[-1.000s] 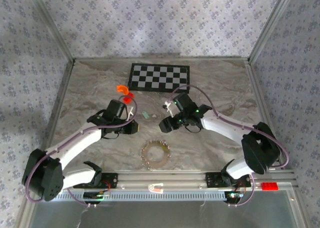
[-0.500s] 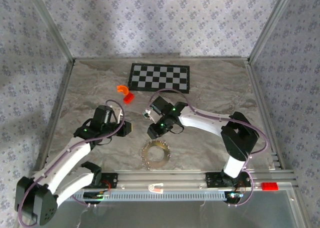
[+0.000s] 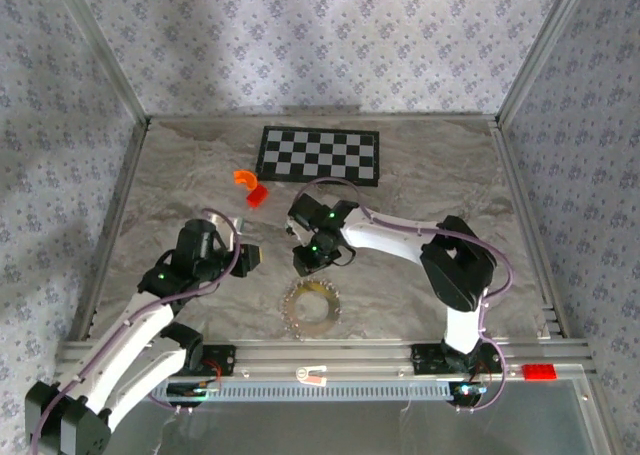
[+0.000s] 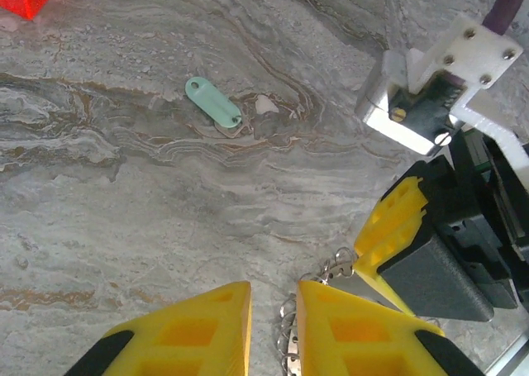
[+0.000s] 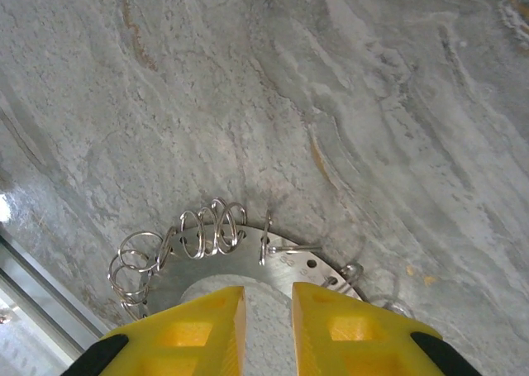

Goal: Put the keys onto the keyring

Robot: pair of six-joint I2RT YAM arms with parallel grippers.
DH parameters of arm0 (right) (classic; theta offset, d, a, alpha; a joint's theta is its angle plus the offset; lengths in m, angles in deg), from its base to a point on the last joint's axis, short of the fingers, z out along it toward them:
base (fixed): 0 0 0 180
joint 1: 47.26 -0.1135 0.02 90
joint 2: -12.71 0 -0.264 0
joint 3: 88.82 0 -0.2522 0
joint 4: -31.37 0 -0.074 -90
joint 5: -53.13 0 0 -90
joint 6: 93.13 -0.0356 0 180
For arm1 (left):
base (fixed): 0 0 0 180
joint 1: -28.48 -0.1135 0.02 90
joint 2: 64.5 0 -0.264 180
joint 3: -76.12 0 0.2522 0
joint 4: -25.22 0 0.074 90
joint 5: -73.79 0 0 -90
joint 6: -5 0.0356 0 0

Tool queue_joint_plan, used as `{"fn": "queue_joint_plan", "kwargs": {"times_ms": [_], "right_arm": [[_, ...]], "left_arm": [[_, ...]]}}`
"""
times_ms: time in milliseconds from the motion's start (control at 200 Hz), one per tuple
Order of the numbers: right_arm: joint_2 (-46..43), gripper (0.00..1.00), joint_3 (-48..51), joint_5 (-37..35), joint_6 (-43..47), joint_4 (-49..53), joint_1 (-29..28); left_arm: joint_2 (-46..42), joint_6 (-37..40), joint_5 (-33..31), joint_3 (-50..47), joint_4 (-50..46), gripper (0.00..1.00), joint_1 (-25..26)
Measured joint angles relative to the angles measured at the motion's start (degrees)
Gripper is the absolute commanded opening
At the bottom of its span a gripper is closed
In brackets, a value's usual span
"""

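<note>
The key (image 4: 213, 103) is a small pale teal tag lying flat on the marble, well ahead of my left gripper (image 4: 274, 289). That gripper's jaws stand a little apart with only table between them. The keyring (image 3: 295, 297) is a silvery flat ring carrying several wire loops, near the table's front middle. Its loops (image 4: 331, 268) show just beyond the left fingers. My right gripper (image 5: 269, 293) hovers over the keyring (image 5: 289, 264), jaws narrowly apart above its centre hole and holding nothing. In the top view the left gripper (image 3: 250, 259) and right gripper (image 3: 303, 263) sit side by side behind the ring.
A black-and-white checkerboard (image 3: 320, 155) lies at the back. An orange curved piece (image 3: 243, 178) and a red piece (image 3: 257, 196) sit left of it. The right gripper's yellow finger (image 4: 397, 227) and wrist block stand close on the right in the left wrist view.
The right arm swung left and toward the keyring, its jaws narrowing. The left arm drew back toward the near left.
</note>
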Motion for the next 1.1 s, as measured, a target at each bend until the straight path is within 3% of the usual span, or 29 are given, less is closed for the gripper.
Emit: {"fn": "queue_joint_plan", "kwargs": {"times_ms": [325,1104], "right_arm": [[2.1,0.30,-0.4,-0.2,-2.2,0.6,-1.0],[4.7,0.25,-1.5,-0.3,-3.1,0.5,-1.7]], "left_arm": [[-1.2,0.0,-1.2,-1.1,0.9,0.23,0.0],[-2.4,0.0,-1.7,-1.6,2.3,0.25,0.0]]}}
